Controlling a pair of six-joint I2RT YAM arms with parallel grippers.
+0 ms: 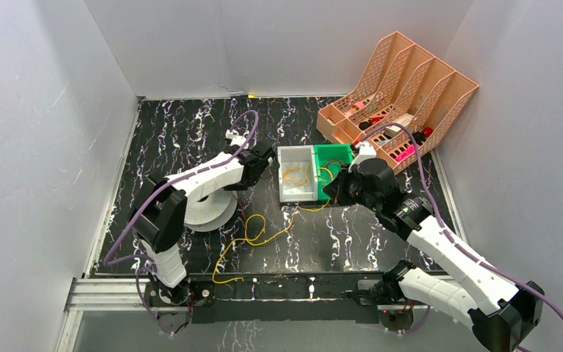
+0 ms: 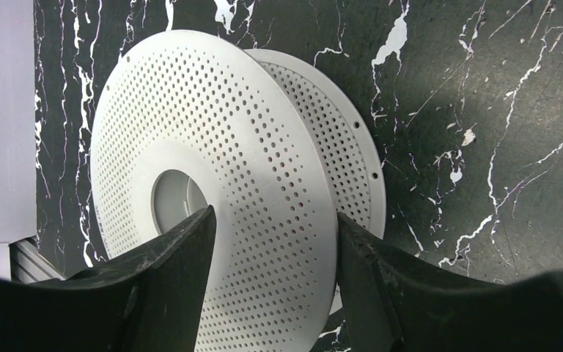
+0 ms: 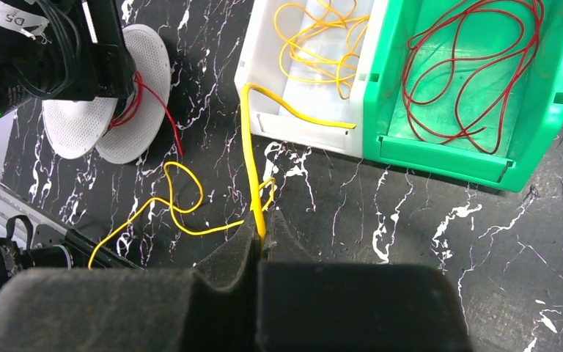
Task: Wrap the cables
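Observation:
My right gripper [image 3: 262, 235] is shut on a yellow cable [image 3: 250, 147]. The cable runs from the fingertips up over the white bin's rim [image 3: 243, 73]. The other part of the same cable [image 3: 178, 199] lies looped on the table, also in the top view [image 1: 253, 231]. More yellow cables [image 3: 322, 44] lie in the white bin. The white perforated spool [image 2: 212, 147] stands tilted by the left arm, with red wire [image 3: 138, 99] at its hub. My left gripper [image 2: 273, 220] is open, with the spool's front flange showing between its fingers. I cannot tell whether they touch it.
A green bin [image 3: 550, 110] beside the white one holds dark red wires [image 3: 469, 66]. A peach file organizer [image 1: 403, 88] stands at the back right. A metal rail [image 1: 264, 286] runs along the near edge. Grey walls enclose the table.

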